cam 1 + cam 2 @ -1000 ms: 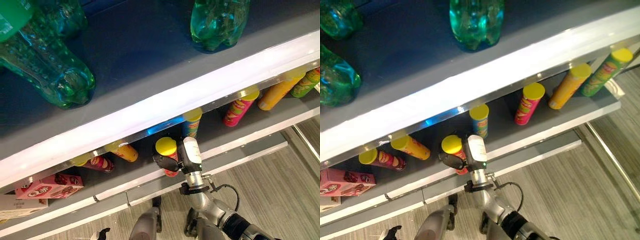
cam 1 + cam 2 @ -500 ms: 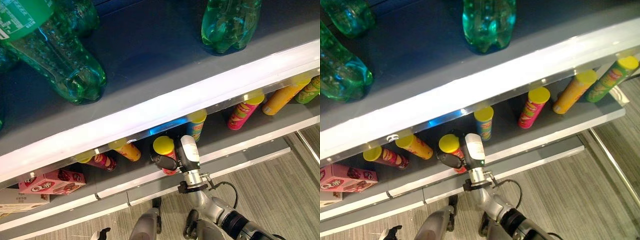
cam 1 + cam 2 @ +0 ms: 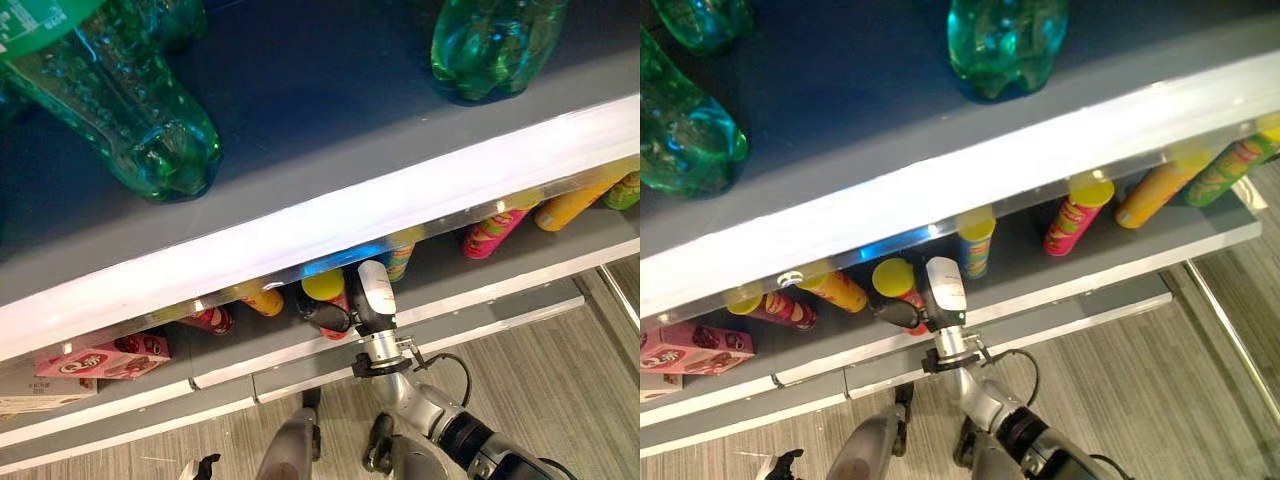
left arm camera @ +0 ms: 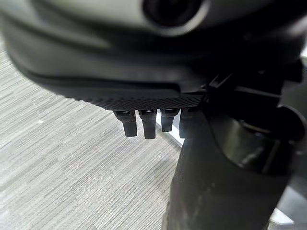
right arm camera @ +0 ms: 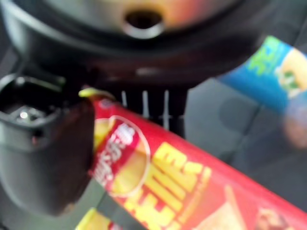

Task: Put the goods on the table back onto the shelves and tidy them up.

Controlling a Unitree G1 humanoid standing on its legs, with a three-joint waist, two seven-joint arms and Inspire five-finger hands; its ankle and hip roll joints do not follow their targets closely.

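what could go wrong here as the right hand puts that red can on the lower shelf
The right hand grips the red chip can close under the upper shelf's front edge, so its yellow lid might catch there. The blue can and an orange can stand close on either side; a sideways push could topple them. The can is about upright in the grip.
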